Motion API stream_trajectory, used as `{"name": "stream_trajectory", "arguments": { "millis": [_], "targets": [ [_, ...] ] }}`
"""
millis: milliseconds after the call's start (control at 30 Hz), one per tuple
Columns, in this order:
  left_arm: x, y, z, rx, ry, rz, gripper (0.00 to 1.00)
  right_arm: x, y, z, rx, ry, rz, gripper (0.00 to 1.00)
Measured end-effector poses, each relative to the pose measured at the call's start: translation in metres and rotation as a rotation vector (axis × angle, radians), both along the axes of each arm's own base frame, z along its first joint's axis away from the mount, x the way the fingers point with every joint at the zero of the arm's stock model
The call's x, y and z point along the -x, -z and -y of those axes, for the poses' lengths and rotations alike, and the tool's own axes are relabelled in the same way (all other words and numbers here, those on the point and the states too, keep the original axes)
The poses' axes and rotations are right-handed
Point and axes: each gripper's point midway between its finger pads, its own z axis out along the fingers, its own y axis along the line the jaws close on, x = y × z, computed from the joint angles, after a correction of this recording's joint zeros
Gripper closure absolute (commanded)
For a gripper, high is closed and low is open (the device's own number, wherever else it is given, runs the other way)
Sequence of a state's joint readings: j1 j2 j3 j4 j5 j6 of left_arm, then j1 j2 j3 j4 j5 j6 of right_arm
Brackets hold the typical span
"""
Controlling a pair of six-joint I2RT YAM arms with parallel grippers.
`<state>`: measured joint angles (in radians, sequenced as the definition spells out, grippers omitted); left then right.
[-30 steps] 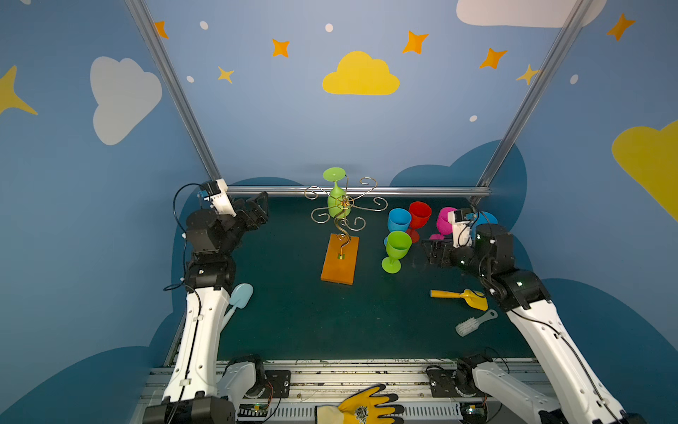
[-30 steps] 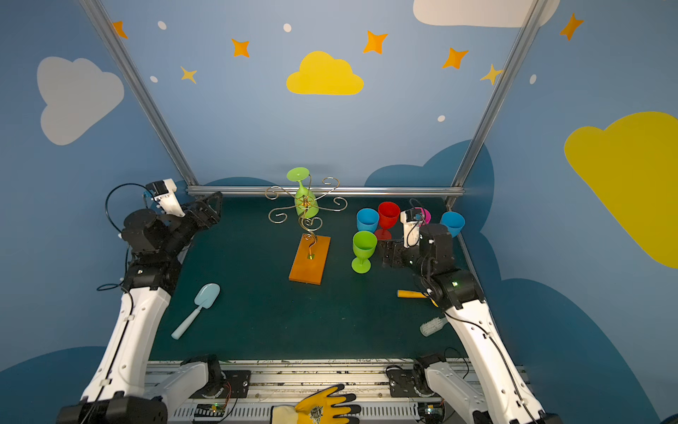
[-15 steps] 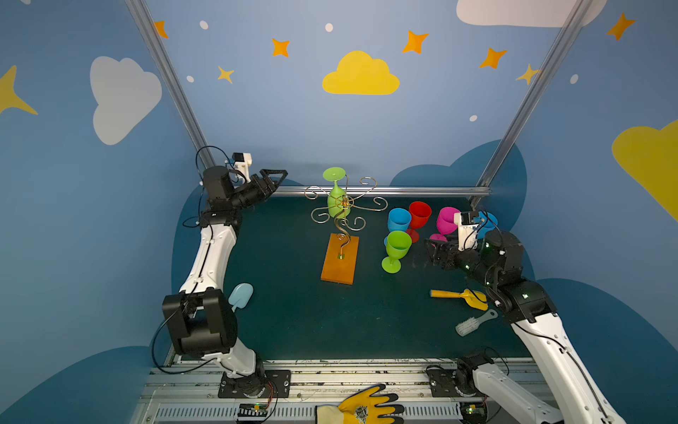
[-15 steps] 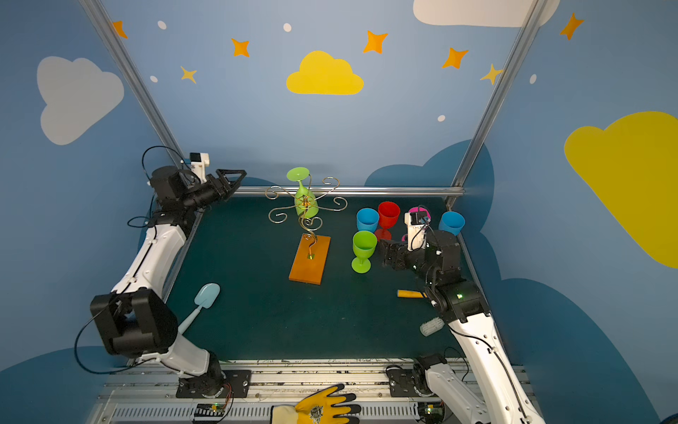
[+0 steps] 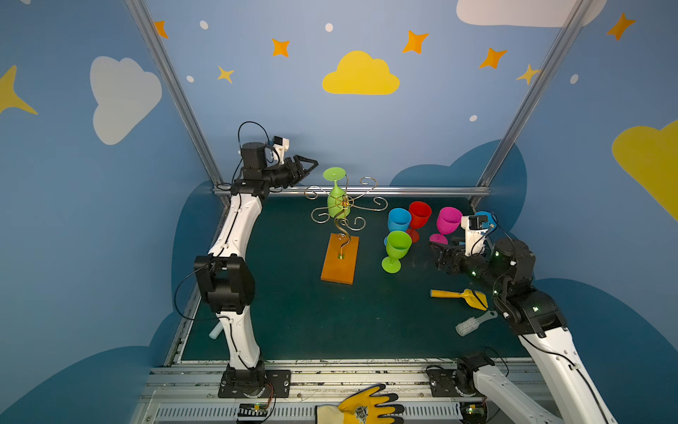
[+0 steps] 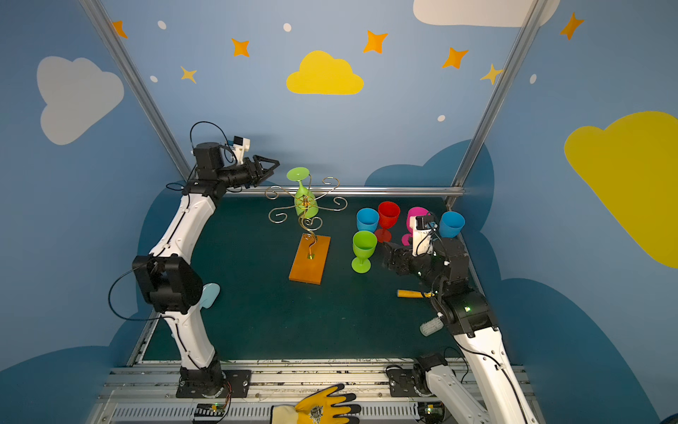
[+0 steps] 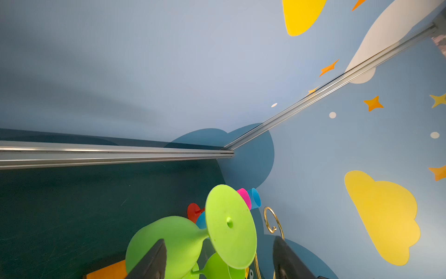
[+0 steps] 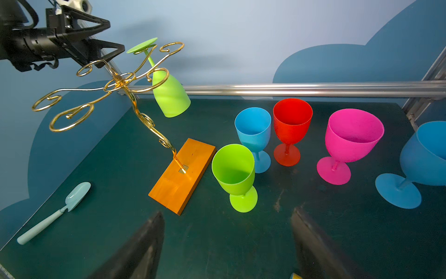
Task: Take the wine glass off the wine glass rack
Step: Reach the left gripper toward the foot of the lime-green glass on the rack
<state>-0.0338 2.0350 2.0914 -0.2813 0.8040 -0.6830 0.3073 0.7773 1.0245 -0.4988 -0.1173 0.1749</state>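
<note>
- Toward the back of the dark green table (image 5: 293, 315), the wine glass rack (image 5: 340, 261) stands upright. Its orange-brown base lies flat on the mat and its gold scrolled arms spread out above.
- The wine glass (image 8: 170, 96), lime green, hangs upside down from a rear arm of the rack. Its foot sits above the wire and its bowl tilts below.
- The left gripper (image 8: 117, 36) hovers high at the rear left, level with the glass's foot and just beside it. Its jaws stand apart and hold nothing.
- The right gripper (image 5: 437, 257) hangs low on the right, jaws spread wide and empty, near an upright green glass (image 5: 398, 246).
- A blue glass (image 5: 399, 219), a red glass (image 5: 419, 214) and a pink glass (image 5: 448, 220) stand upright behind that one, apart from the rack.
- A yellow scoop (image 5: 460, 295) and a white brush (image 5: 469, 325) lie on the mat beside the right arm.
</note>
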Motion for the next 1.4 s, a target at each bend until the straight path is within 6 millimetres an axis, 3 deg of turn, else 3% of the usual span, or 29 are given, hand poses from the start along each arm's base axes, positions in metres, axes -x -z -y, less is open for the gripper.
{"name": "stream_trajectory", "arguments": {
  "millis": [433,1000,1400],
  "targets": [
    [-0.006,0.016,0.034,-0.06,0.065,-0.05,0.41,0.005,0.004,0.002,0.002,0.0,-0.006,0.18],
    [0.002,0.012,0.044,-0.09,0.099,-0.043,0.62,0.006,0.006,0.002,0.004,0.003,-0.012,0.18],
    [0.0,0.026,0.046,-0.105,0.118,-0.075,0.81,0.006,0.006,0.003,0.005,0.005,-0.013,0.18]
  ]
}}
